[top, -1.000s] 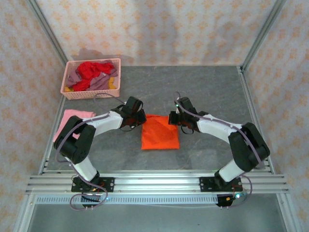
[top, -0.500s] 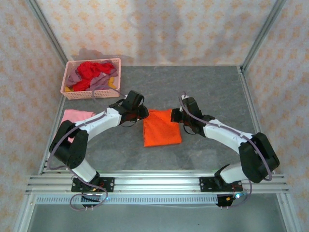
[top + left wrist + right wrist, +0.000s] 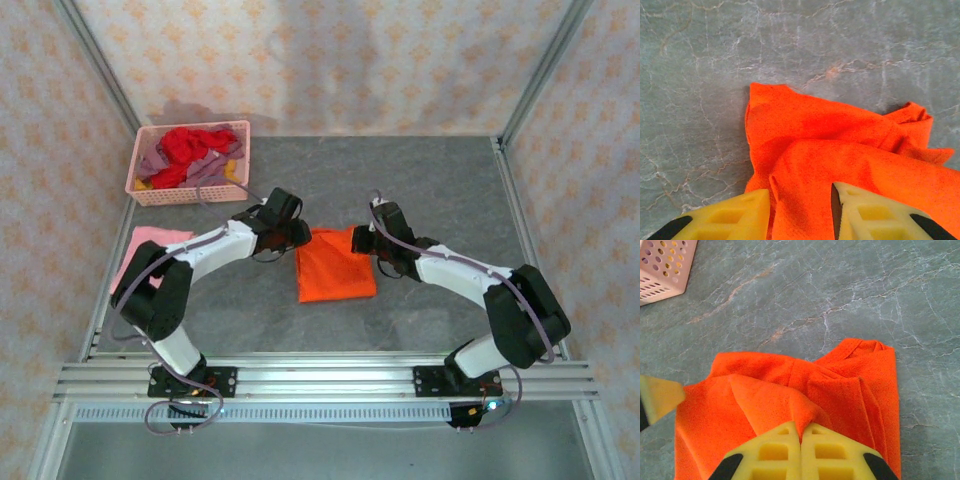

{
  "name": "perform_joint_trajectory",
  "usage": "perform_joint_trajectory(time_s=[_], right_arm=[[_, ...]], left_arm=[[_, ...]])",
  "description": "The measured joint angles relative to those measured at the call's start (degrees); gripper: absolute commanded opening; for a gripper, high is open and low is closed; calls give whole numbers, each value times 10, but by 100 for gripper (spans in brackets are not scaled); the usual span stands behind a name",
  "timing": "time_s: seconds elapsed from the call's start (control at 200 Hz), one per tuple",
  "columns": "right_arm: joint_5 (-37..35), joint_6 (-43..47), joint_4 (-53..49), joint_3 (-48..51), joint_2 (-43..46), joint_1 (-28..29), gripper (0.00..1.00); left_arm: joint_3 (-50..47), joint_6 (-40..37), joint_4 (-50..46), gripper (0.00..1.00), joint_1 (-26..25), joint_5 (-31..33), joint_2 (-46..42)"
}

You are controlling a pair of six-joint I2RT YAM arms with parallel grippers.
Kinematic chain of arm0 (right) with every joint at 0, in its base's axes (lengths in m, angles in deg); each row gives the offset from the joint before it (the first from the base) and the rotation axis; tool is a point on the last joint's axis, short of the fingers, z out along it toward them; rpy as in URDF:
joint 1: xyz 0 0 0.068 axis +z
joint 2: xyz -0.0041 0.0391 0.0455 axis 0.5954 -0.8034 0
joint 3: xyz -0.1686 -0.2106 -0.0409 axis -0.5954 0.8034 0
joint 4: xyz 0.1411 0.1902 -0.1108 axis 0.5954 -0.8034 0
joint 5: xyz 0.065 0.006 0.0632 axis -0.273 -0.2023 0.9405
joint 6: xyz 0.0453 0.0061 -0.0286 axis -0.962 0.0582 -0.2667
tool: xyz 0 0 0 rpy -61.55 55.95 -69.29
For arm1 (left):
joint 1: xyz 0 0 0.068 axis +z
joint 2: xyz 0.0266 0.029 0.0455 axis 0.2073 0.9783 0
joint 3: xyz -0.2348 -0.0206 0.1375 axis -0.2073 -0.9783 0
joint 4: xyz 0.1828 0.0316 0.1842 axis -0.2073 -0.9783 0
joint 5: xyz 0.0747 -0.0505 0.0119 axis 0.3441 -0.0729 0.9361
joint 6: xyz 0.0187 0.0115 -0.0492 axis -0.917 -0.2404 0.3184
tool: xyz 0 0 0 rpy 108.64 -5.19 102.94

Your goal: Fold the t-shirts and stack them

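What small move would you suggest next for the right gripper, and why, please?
Probably open the right gripper to let go. Its jaws are pinched shut on a ridge of the orange shirt, which lies folded on the table, while the left gripper has its jaws apart with cloth lying loose between them. Releasing should let the far edge settle flat.

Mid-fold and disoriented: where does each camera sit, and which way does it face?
Top external: above and behind the bases, looking down on the table; both arms show, left gripper and right gripper at the orange t-shirt.
Left wrist: on the left arm, looking down past its parted fingers at the orange t-shirt.
Right wrist: on the right arm, looking down past its fingers, shut on a fold.
Shared: all three see the orange t-shirt.
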Motion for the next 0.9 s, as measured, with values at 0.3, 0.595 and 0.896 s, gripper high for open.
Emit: perform_joint_trajectory(time_s=[0.3,0.595,0.896], right_arm=[[2,0,0,0,-9,0,0],[-1,0,8,-1,-9,-7,0],[-14,15,31,-31,-33,-25,0]], left_arm=[[1,14,5,0,0,-1,34],[12,10,-3,0,0,5,22],[31,-5,-14,0,2,31,0]])
